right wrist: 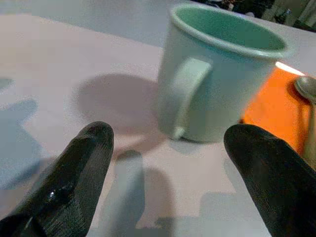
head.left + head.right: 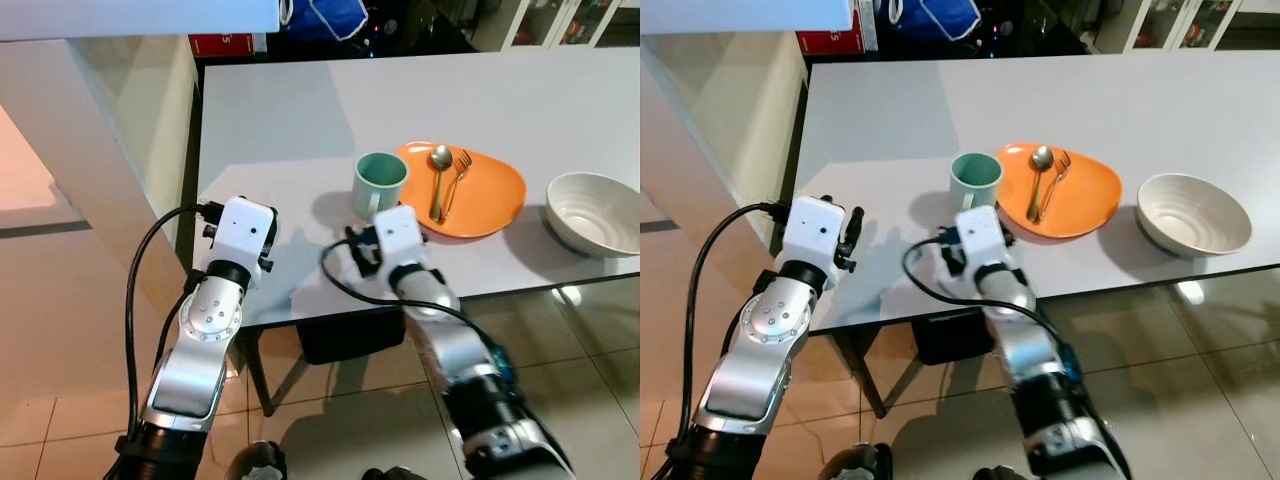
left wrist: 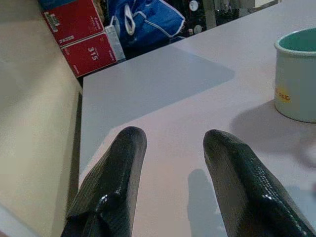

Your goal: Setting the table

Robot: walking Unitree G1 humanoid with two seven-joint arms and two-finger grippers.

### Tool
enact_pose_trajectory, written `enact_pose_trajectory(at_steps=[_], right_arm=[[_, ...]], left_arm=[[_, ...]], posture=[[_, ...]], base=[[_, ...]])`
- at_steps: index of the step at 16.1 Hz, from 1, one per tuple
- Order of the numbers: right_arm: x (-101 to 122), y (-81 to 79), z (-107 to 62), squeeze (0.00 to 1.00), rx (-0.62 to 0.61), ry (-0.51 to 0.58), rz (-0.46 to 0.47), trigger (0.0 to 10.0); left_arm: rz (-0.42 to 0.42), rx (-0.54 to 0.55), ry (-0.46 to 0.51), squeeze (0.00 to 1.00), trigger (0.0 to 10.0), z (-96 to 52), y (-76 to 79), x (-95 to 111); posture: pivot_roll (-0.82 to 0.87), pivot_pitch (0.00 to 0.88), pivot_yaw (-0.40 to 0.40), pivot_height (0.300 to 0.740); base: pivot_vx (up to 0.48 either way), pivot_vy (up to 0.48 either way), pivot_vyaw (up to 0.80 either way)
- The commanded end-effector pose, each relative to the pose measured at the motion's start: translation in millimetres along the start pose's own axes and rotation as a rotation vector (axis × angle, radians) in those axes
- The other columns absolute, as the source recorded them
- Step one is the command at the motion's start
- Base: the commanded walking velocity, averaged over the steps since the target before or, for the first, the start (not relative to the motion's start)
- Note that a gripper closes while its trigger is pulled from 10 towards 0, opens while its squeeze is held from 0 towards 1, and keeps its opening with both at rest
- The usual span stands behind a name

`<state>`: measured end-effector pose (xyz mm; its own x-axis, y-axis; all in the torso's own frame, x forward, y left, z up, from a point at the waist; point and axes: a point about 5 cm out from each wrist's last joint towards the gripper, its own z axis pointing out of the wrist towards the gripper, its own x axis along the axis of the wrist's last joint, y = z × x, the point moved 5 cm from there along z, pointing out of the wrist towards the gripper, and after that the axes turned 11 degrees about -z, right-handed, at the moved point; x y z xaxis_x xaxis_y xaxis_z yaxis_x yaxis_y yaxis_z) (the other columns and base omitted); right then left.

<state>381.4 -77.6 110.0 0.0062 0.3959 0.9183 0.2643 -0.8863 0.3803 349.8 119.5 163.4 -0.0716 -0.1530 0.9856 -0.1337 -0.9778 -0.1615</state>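
Grey table (image 2: 300, 120) carries mug (image 2: 379, 184), orange plate (image 2: 495, 195), bowl (image 2: 595, 212).

A smooth matt grey counter (image 2: 270, 110) carries a glossy ceramic mint mug (image 2: 380, 183), a glossy orange plate (image 2: 495, 195) with shiny metal cutlery (image 2: 440, 180), and a glazed white bowl (image 2: 595, 212).

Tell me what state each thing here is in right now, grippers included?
Mug: upright, empty, on the table beside the plate.
Plate: flat on the table, holding a spoon and fork.
Spoon: lying on the plate.
Fork: lying on the plate beside the spoon.
Bowl: upright, empty.
Left gripper: open, holding nothing.
Right gripper: open, facing the mug's handle, not touching.
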Motion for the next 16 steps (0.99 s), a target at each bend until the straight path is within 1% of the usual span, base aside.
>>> enact_pose_trajectory(at_steps=[1, 2, 3, 4, 6, 8, 9, 11, 13, 14, 15, 16], right_arm=[[-2.0, 6.1, -4.6, 0.00, -0.005, -0.004, -0.008, 10.0], [-2.6, 8.3, -5.6, 0.00, -0.007, -0.001, -0.005, 10.0], [-2.6, 14.5, -9.2, 0.00, 0.003, 0.029, 0.013, 10.0], [-3.7, 20.2, -11.4, 0.00, 0.013, 0.040, 0.046, 10.0], [-6.0, 38.0, -14.2, 0.00, 0.011, 0.052, 0.133, 10.0], [-4.5, 46.3, -15.5, 0.00, 0.001, 0.070, 0.140, 10.0], [-3.0, 50.7, -17.0, 0.00, -0.009, 0.088, 0.146, 10.0], [-5.9, 51.9, -18.2, 0.00, -0.038, 0.076, 0.136, 10.0], [-9.8, 40.0, -15.0, 0.00, -0.038, 0.050, 0.135, 10.0], [-9.9, 37.8, -13.5, 0.00, -0.040, 0.045, 0.139, 10.0], [-9.7, 31.9, -9.2, 0.16, -0.042, 0.033, 0.134, 10.0], [-9.0, 30.6, -6.3, 1.00, -0.050, 0.031, 0.158, 10.0]], left_arm=[[-0.001, -0.025, 0.016, 0.00, 10.0, 5.3, 4.9, 3.7], [-0.005, -0.027, 0.015, 0.00, 10.0, 6.7, 5.2, 3.3], [-0.051, -0.026, -0.010, 0.00, 10.0, 11.9, 4.7, -2.5], [-0.077, -0.022, -0.027, 0.00, 10.0, 16.1, 3.0, -6.6], [-0.098, -0.021, -0.047, 0.00, 10.0, 23.2, 1.5, -12.0], [-0.106, -0.031, -0.051, 0.00, 10.0, 26.5, 3.3, -14.3], [-0.130, -0.033, -0.067, 0.00, 10.0, 29.1, 5.5, -18.7], [-0.198, -0.031, -0.092, 0.00, 10.0, 33.4, 8.2, -23.9], [-0.250, -0.022, -0.094, 0.00, 10.0, 35.1, 9.0, -26.1], [-0.261, -0.021, -0.090, 0.00, 10.0, 35.4, 9.4, -25.6], [-0.258, -0.022, -0.085, 0.00, 10.0, 34.8, 10.4, -24.5], [-0.257, -0.024, -0.083, 0.00, 10.0, 33.6, 11.3, -24.2]], posture=[[0.07, 0.049, 0.003, 0.740], [0.07, 0.047, 0.006, 0.740], [0.05, 0.032, 0.018, 0.740], [0.03, 0.021, 0.026, 0.740], [0.01, 0.012, 0.036, 0.740], [-0.01, 0.006, 0.040, 0.740], [-0.02, 0.000, 0.046, 0.740], [-0.05, 0.000, 0.053, 0.740], [-0.05, 0.004, 0.064, 0.740], [-0.05, 0.007, 0.067, 0.740], [-0.05, 0.012, 0.072, 0.740], [-0.04, 0.016, 0.076, 0.740]], base=[[0.000, 0.000, 0.00], [0.000, 0.000, 0.00], [0.000, 0.000, 0.00], [0.000, 0.000, 0.00], [0.000, 0.000, 0.00], [0.000, 0.000, 0.00], [0.000, 0.000, 0.00], [0.000, 0.000, 0.00], [0.000, 0.000, 0.00], [0.000, 0.000, 0.00], [0.000, 0.000, 0.00], [0.000, 0.000, 0.00]])
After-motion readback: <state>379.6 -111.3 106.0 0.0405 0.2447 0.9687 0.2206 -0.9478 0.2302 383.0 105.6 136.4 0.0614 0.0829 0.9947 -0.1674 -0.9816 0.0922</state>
